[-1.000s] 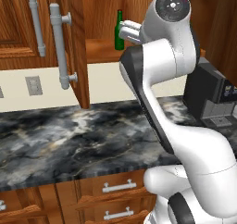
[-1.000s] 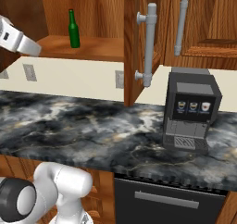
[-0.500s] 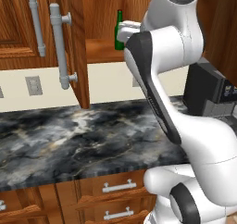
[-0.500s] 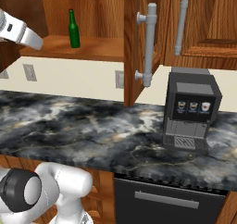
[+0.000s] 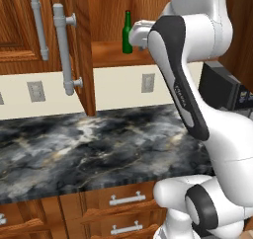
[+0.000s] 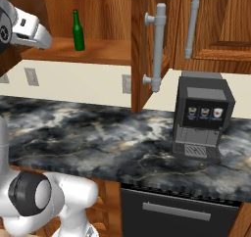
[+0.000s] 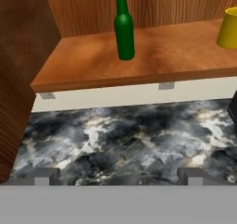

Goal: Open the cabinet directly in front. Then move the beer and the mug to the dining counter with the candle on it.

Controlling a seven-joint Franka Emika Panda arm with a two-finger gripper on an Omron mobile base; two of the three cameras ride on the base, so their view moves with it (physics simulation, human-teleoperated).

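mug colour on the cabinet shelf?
Plain yellow. The mug shows best in the hand view, right of the beer.

Cabinet: reddish-brown wood, both doors swung open, long grey bar handles upright on the door faces, plain wood shelf exposed. Beer: dark-green glass bottle with a slim neck, standing upright on the shelf, toward its left half, about midway between front edge and back wall. Mug: plain yellow, upright on the same shelf, well apart to the bottle's right.
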